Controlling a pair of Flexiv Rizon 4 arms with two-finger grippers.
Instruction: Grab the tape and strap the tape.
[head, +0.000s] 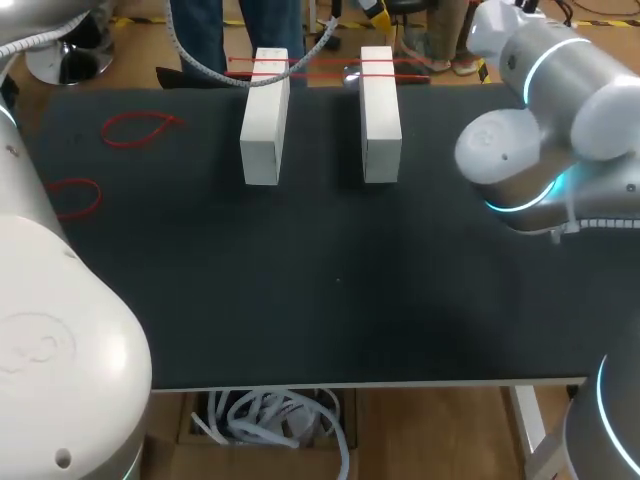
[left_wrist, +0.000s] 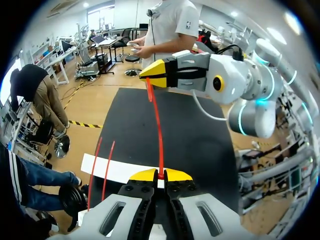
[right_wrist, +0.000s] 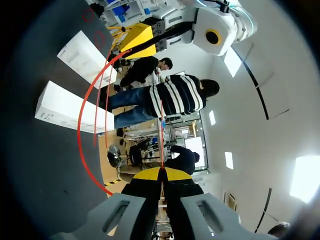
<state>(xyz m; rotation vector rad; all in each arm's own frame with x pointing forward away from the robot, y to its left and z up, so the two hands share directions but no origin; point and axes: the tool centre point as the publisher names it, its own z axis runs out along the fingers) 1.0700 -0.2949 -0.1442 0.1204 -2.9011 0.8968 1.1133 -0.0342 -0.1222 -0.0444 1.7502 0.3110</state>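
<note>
1. The left gripper (left_wrist: 161, 175) had its yellow tips pinched tight on one end of the red tape (left_wrist: 157, 125), with no gap showing between them.
2. The right gripper (right_wrist: 161, 173) was clamped the same way, and a thin red strand entered between its tips.
3. The tape hung in the air between the two grippers, slightly bowed and off the table (head: 330, 300). We judged that each arm held an end so the band stayed spread out; held at one end only, it would droop.
4. The left block (head: 265, 120) and the right block (head: 380, 115), both white, stood side by side with a gap between them, toward the table's far edge. Placed like that, they looked ready to be bound together.
5. In the head view, red strands crossed the blocks' far ends. We could not tell whether these were the held tape or separate bands.
6. Two spare loops (head: 140, 128) (head: 75, 195) lay flat at the table's left, well apart from the blocks. We took them for stock.
7. Our judgement was that the grab was done and the strapping was not yet finished.
</note>
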